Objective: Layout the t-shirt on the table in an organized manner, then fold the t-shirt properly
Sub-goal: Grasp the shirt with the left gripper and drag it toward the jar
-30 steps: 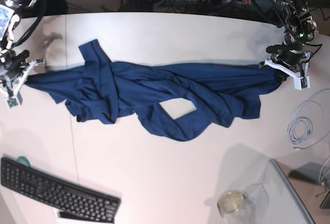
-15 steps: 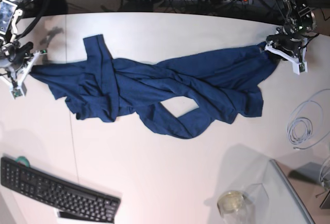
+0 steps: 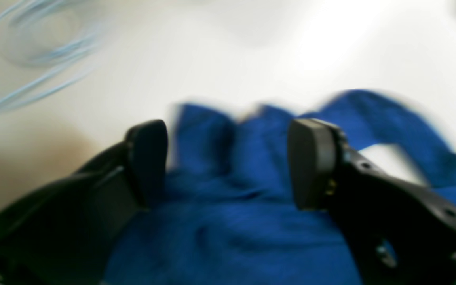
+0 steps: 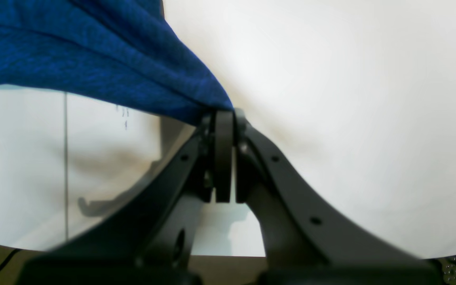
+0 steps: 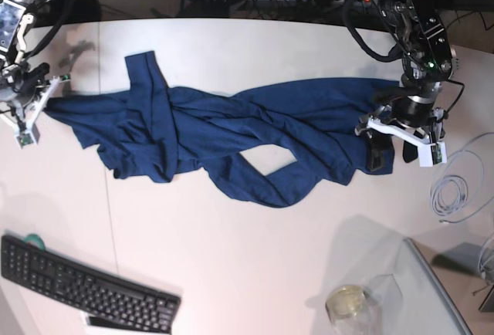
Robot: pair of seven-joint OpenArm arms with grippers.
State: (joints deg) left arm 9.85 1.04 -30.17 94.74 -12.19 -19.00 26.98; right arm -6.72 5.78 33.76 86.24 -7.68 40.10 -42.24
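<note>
Left gripper (image 3: 228, 162) jaws now apart, apparently released t-shirt (image 5: 247, 138), right gripper (image 4: 224, 118) jaws still clamped on sleeve end

The t-shirt (image 5: 231, 138) lies twisted and bunched across the white surface (image 5: 231, 265). The right hand (image 5: 31, 115) pinches its one end, while the left hand (image 5: 401, 138) hovers spread over the other end. A keyboard (image 5: 81, 285) sits well apart.

At the right of the base view, your left pincer (image 5: 400, 140) wears white plastic brackets on a black body, with black cables looped above. Upper left, the right pincer (image 5: 25, 113) matches it. Close up, your fingers (image 4: 223, 156) are matte black, dotted with small holes.
</note>
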